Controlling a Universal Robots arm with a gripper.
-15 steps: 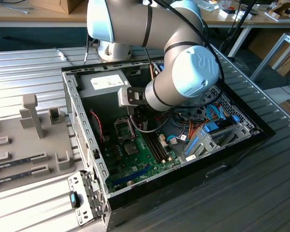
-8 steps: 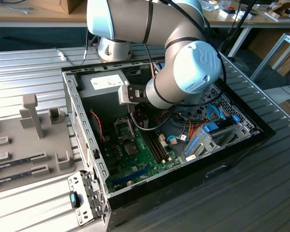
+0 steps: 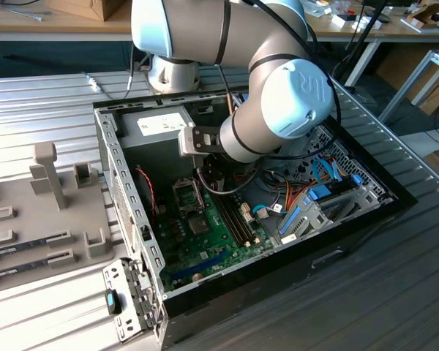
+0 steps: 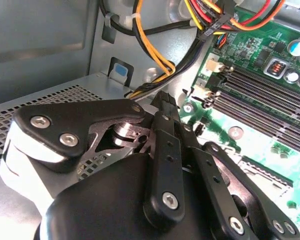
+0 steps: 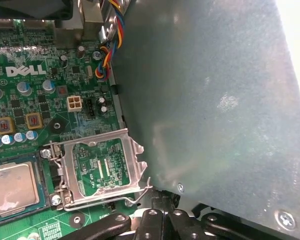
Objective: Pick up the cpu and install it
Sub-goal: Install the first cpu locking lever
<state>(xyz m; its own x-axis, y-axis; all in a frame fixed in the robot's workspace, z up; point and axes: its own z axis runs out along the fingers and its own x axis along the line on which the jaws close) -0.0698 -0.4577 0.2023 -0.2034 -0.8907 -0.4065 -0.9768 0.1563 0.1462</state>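
CPU (image 5: pixel 10 187) sits seated in its socket, the hinged frame (image 5: pixel 97 170) swung up so it could drop in; your pincer (image 4: pixel 165 102) hangs beside it, shut on nothing

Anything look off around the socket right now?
The silver socket frame stands flipped open, and the flat silver-topped cpu already lies in the socket beside it in the first wrist view. That is normal mid-install; nothing looks bent or spilled.

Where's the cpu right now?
In the first wrist view the cpu lies flat on the green motherboard, right beside the flipped-open socket frame, with the gripper close by.
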